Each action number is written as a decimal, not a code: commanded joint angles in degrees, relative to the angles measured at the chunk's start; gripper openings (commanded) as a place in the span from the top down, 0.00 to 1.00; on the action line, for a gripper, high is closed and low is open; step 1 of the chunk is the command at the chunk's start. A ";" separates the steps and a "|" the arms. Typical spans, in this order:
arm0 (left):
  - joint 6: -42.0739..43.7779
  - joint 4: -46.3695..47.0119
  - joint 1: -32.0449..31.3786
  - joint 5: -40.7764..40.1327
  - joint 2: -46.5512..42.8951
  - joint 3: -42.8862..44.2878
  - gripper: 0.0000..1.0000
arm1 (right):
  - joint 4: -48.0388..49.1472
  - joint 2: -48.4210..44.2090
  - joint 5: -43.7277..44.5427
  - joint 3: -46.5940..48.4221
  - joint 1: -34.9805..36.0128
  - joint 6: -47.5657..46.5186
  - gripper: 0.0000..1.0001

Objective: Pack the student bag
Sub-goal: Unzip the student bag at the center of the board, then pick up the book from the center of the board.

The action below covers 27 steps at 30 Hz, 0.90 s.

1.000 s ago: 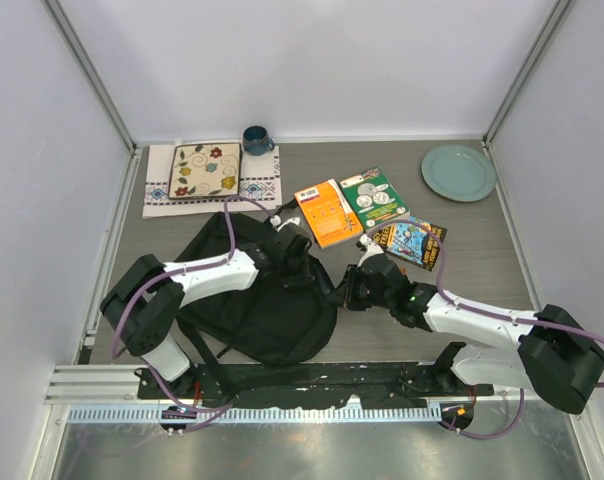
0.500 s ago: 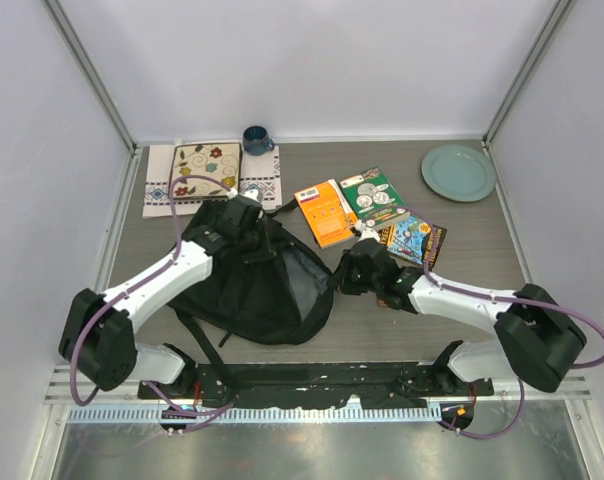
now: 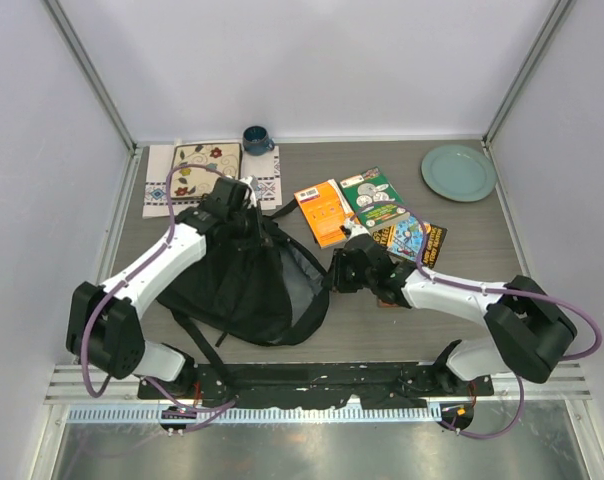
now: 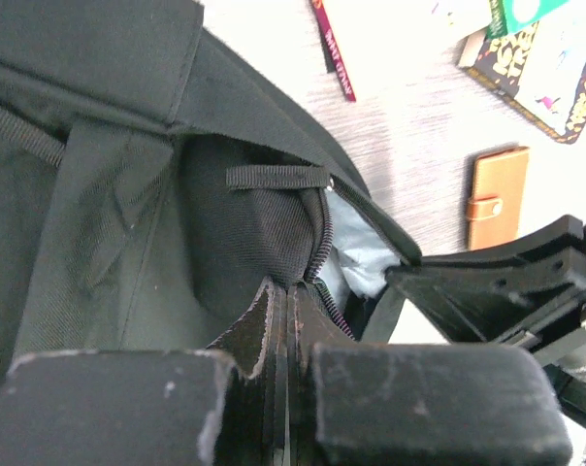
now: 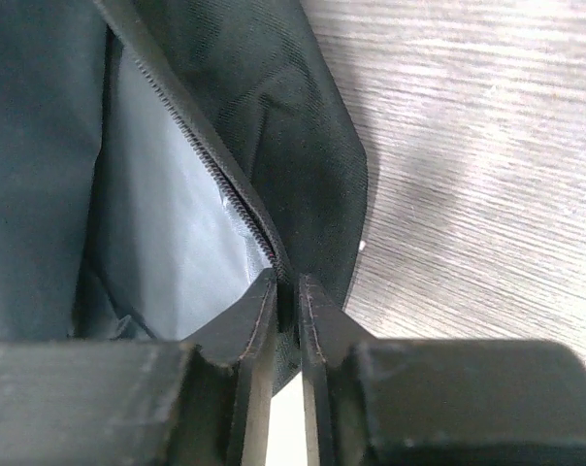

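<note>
Nearest the arm bases, the large soft black fabric backpack, the student bag, lies on the grey wood-grain surface, left of centre, with its shoulder straps trailing toward the near edge. Its zipped mouth gapes on the right side, showing a pale grey lining. The right claw meets the bag's right edge, and the right wrist view shows it clenched on the zipper hem, black fabric pinched between the two fingertips. In the left wrist view a small tan leather wallet lies on the surface just beyond the bag's edge, near the right arm. Further back, the left claw sits at the bag's far upper end; its wrist camera shows the fingers pressed together on the bag's fabric right where the zipper track ends, beside a short webbing loop. Past the bag, right of centre, three books lie close together: a dark book with a colourful picture cover nearest, then an orange paperback and a green book with round white designs beside it. At the far left, a square floral-patterned mat rests on a white embroidered cloth, with a dark blue mug at the back wall. A pale green round plate sits in the far right corner.
</note>
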 commanded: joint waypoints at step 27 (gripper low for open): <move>-4.48 11.88 2.57 10.80 2.47 12.96 0.00 | -12.29 -12.21 3.58 10.34 -31.61 -4.72 0.18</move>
